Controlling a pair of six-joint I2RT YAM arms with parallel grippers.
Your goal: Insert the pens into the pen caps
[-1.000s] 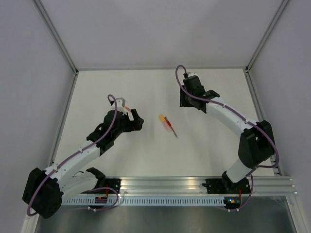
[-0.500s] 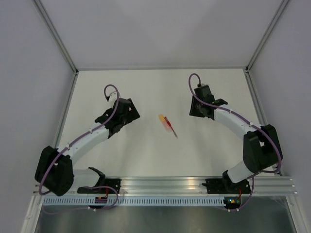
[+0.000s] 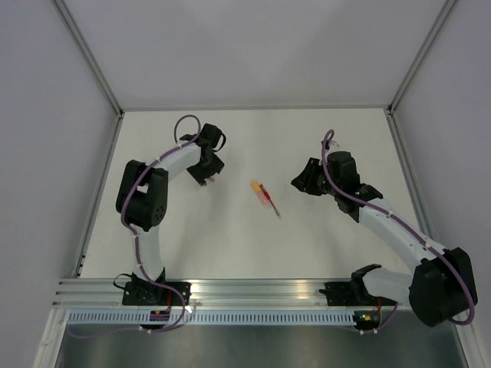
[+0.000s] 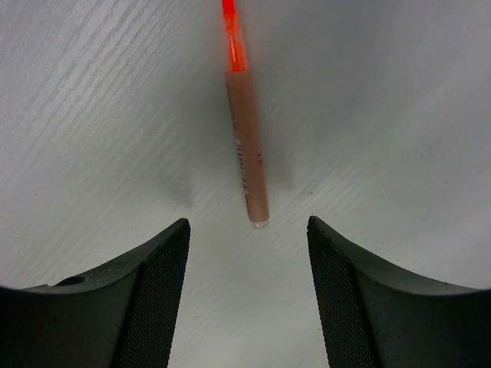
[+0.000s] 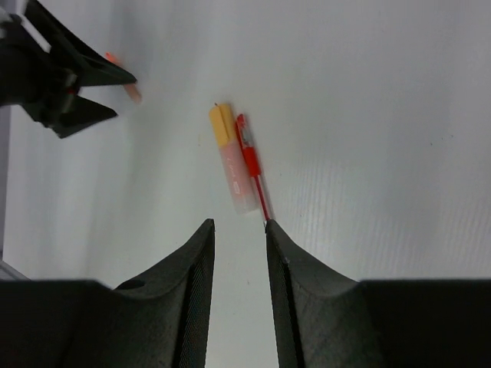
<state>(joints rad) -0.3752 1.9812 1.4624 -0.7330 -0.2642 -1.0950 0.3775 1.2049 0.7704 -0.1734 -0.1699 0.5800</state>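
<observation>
Seen from above, a white table (image 3: 230, 245) carries two arms. The left arm (image 3: 165, 161) bends in from the left and the right arm (image 3: 391, 226) from the right. Between their ends lies a small side-by-side pair: an orange-topped piece (image 3: 255, 185) and a red pen (image 3: 265, 197), whose thin tip points toward the near right. This view gives the spacing but little detail, and a third item is only a pink speck at the left arm's end. The left wrist camera shows that speck plainly as a slim peach pen (image 4: 247, 153) lying on the table. Its far part is bright red-orange, and its blunt pale end is nearest the camera, level with the tips of the left fingers (image 4: 146, 291). These stand apart on either side of the pen without touching it. Faint dark print runs along the barrel, too blurred to read. Only the right wrist camera shows the middle pair closely. The orange-topped piece has a pale peach body and lies just beside the red pen. The red pen has a raised clip-like strip and a hair-thin stem running toward the right fingers (image 5: 299, 307). Those fingers stand slightly apart with nothing between them. At that view's upper left, the left fingers appear as dark wedges with the peach pen's end beside them.
</observation>
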